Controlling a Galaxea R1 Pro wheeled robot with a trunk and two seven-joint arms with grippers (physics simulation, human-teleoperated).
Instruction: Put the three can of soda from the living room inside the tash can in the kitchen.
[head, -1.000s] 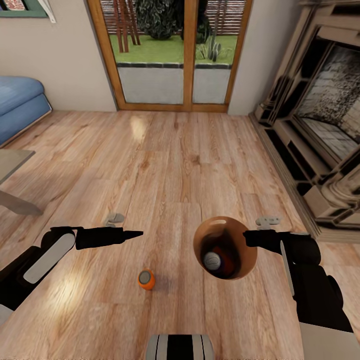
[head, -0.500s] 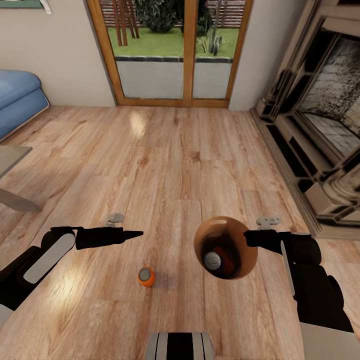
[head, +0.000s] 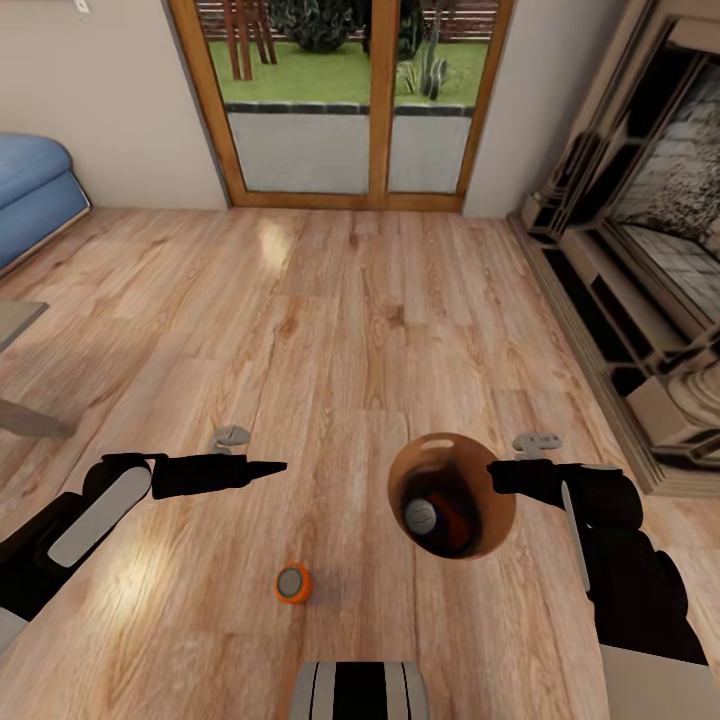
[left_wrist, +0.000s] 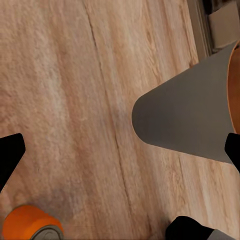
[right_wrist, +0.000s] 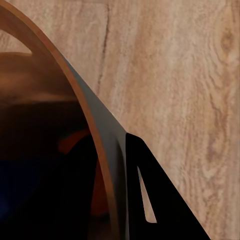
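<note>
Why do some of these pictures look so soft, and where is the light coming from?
Head view: daylight from the glass doors leaves pale glare patches on the wood floor; straight lines stay straight at the edges. Left wrist view: the orange soda can and the floorboards are smeared. Right wrist view: the trash can sits close, its inside dark.

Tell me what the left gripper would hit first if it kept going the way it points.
Probably the trash can held by the right gripper; the left gripper points across toward it, though depth is unclear.
</note>
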